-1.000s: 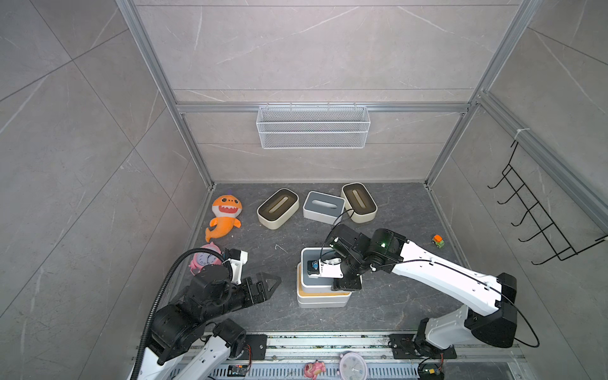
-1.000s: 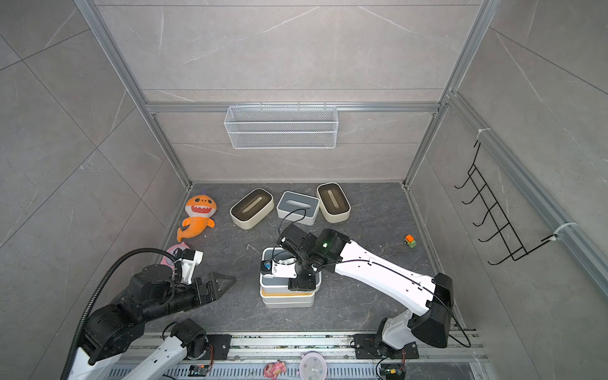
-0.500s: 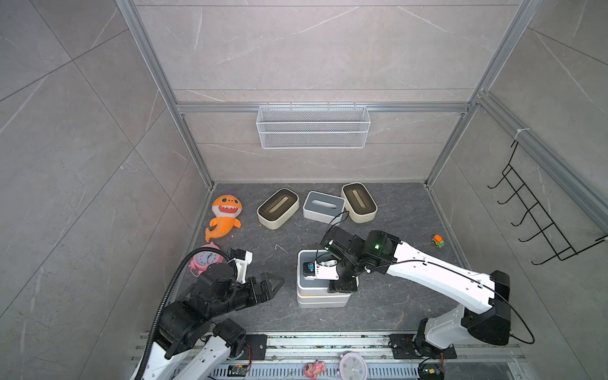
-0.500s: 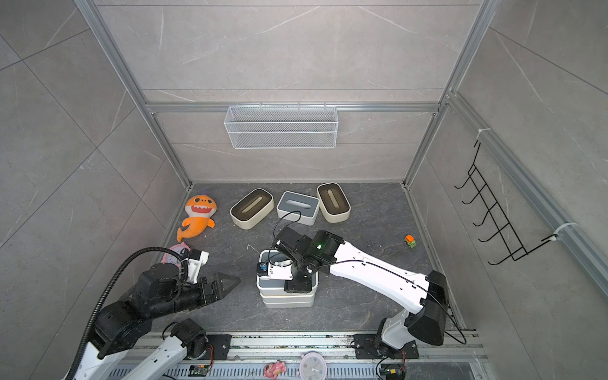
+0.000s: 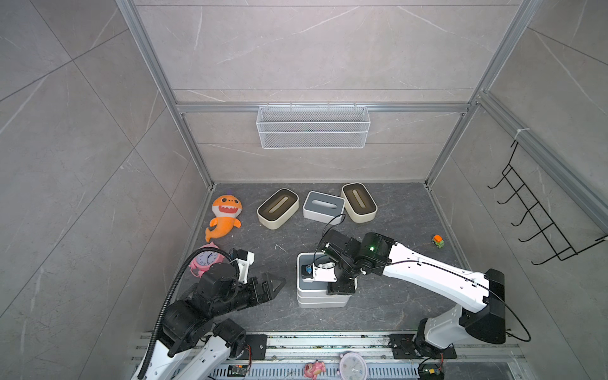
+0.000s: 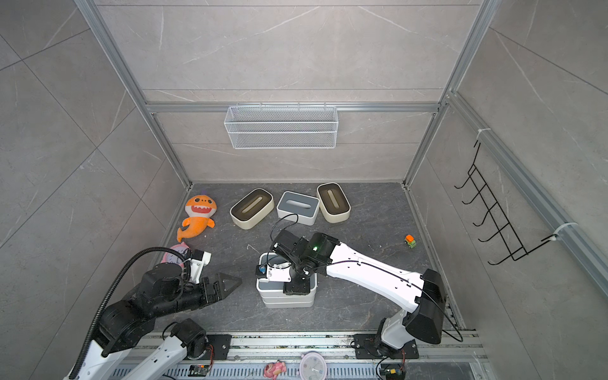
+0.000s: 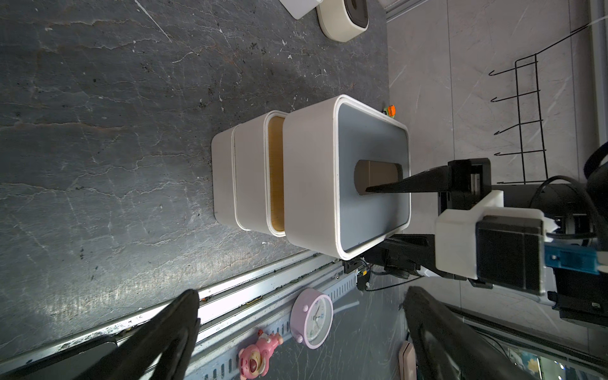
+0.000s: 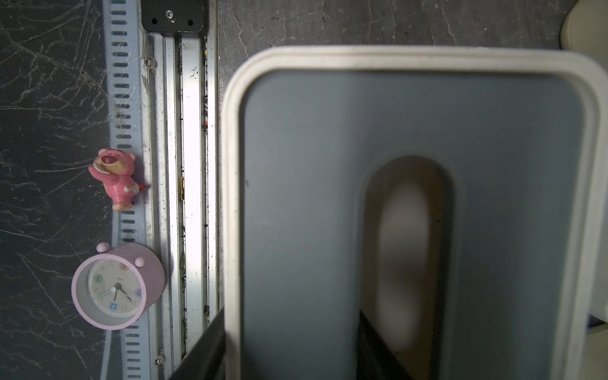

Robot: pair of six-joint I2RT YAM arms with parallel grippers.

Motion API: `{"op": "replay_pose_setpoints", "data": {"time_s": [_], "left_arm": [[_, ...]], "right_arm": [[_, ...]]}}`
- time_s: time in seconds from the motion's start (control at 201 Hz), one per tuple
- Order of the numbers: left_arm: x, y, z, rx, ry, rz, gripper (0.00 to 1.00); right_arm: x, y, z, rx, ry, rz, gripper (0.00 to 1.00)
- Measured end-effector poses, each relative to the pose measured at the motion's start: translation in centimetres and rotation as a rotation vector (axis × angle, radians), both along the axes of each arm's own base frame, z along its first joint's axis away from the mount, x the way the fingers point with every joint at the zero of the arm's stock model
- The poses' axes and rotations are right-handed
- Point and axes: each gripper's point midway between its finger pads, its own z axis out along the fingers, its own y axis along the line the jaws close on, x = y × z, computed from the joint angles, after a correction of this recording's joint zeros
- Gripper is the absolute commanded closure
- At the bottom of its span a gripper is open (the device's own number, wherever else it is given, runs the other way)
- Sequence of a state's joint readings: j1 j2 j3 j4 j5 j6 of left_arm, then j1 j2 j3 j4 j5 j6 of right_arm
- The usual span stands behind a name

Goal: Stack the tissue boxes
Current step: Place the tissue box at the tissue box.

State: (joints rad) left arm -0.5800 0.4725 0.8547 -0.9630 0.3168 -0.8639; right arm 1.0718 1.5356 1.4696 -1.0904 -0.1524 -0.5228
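Over the last second the right hand (image 5: pixel 340 285) has carried the grey-lidded box (image 7: pixel 312 177) forward and down – it now sits almost squarely over the stack (image 5: pixel 320 301) near the front of the surface (image 5: pixel 394 296). The grip is unchanged: 1 finger is inside the lid slot, the other is outside the near wall, and the hand is clenched on that wall.

The left wrist view shows 2 white boxes already stacked, and the upper one's tan lid (image 7: pixel 275 177) shows as a strip behind the carried box. From that strip, the grey-lidded box looks not yet settled; it is either just above the tan lid or slightly offset from it, and I cannot tell which.

The left hand (image 5: pixel 275 285) has edged a little closer to the stack. Its fingers are spread wide, it is empty, and it is near the stack without touching it.

For the task, box 3 is about to land. Letting go seems sensible only once its base rests flat and lined up. 3 more boxes wait at the back: 2 cream ones with dark lids (image 5: pixel 278 209) (image 5: pixel 359 202), and another grey-lidded one (image 5: pixel 324 207) between them.
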Motion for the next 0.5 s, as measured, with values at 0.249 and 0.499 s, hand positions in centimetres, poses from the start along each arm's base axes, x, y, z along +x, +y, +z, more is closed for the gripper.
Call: {"op": "replay_pose_setpoints", "data": {"time_s": [0.249, 0.499], "left_arm": [[0.02, -0.02, -0.10, 0.001, 0.002, 0.000, 0.00], [0.04, -0.04, -0.07, 0.000, 0.001, -0.001, 0.00]], "right_arm": [[0.01, 0.37, -0.20, 0.003, -0.001, 0.005, 0.53], [0.05, 0.48, -0.41, -0.002, 0.001, 0.005, 0.53]]}}
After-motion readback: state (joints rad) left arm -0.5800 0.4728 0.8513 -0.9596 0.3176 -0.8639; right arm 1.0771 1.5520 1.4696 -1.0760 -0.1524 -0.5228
